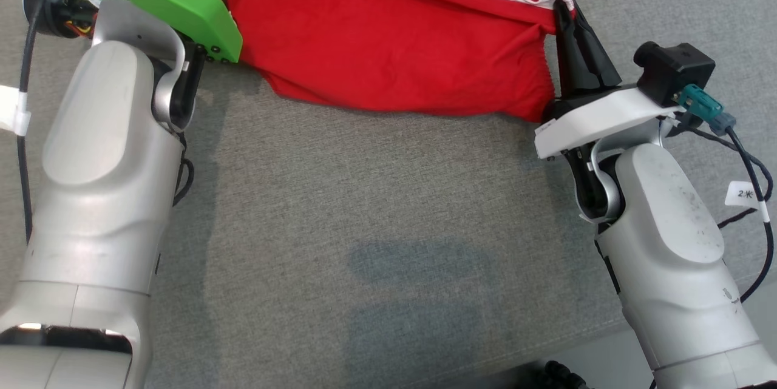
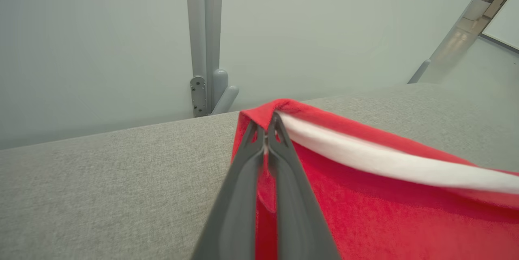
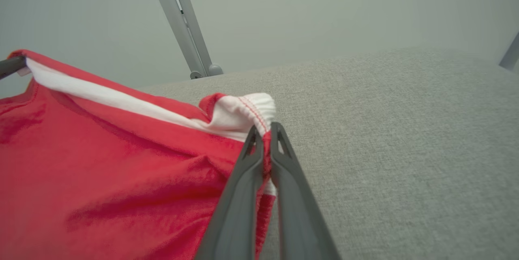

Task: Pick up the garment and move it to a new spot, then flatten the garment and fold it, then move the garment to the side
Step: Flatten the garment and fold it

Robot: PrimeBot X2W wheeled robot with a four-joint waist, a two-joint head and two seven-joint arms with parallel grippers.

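Observation:
The garment (image 1: pixel 388 43) is red with a white band along its top edge. It hangs stretched between my two grippers above the grey surface. My left gripper (image 2: pixel 267 128) is shut on the garment's (image 2: pixel 385 211) left corner, with red cloth folded over its tips. My right gripper (image 3: pixel 265 132) is shut on the garment's (image 3: pixel 101 179) right corner, just under the gathered white band. In the head view the right gripper (image 1: pixel 567 10) pinches that corner, while the left gripper's tips are out of frame beyond the top edge.
A grey fabric-covered table (image 1: pixel 394 225) stretches under both arms. A grey metal post (image 2: pixel 204 41) stands behind the table's far edge against a pale wall. A cable (image 1: pixel 749 170) loops beside my right forearm.

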